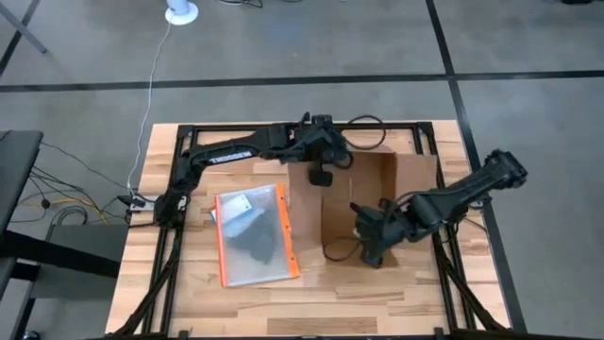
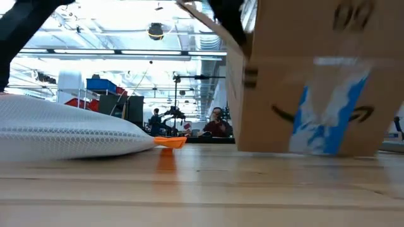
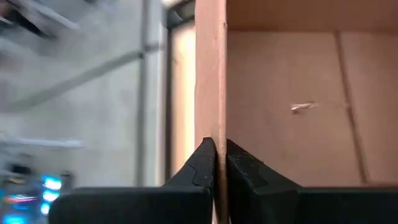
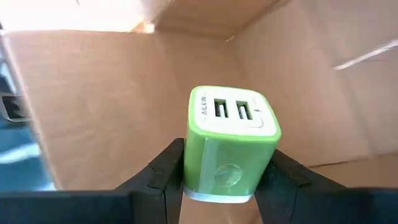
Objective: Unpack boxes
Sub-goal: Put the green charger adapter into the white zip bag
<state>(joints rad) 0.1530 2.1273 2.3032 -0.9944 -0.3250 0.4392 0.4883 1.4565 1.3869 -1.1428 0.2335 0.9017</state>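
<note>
Overhead, the left arm is seen stretched along the far edge of the worktop (image 1: 283, 302), its elbow near the far left corner and its wrist bent down toward the box (image 1: 401, 179). The left gripper (image 1: 321, 177) is clamped on the far flap of the box; in the left wrist view its fingers (image 3: 202, 168) are pressed on either side of the cardboard edge, with the box's bare inside seen beyond.

The right arm is reached in from the right edge of the worktop, its forearm laid low across the box's open side and its wrist angled toward the near edge. The right gripper (image 1: 370, 247) is closed on a green USB charger (image 4: 230, 143), a small cube with two ports on its white face, held between the two dark fingers (image 4: 158, 177) just inside the box.

One brown cardboard box is counted, standing at the right half of the worktop toward the far edge, its blue-and-white tape shown in the low view. One orange-edged clear pouch (image 1: 253, 233) is laid flat left of the box, apart from it. One charger is seen. A person (image 2: 218, 123) is seen in the room beyond.
</note>
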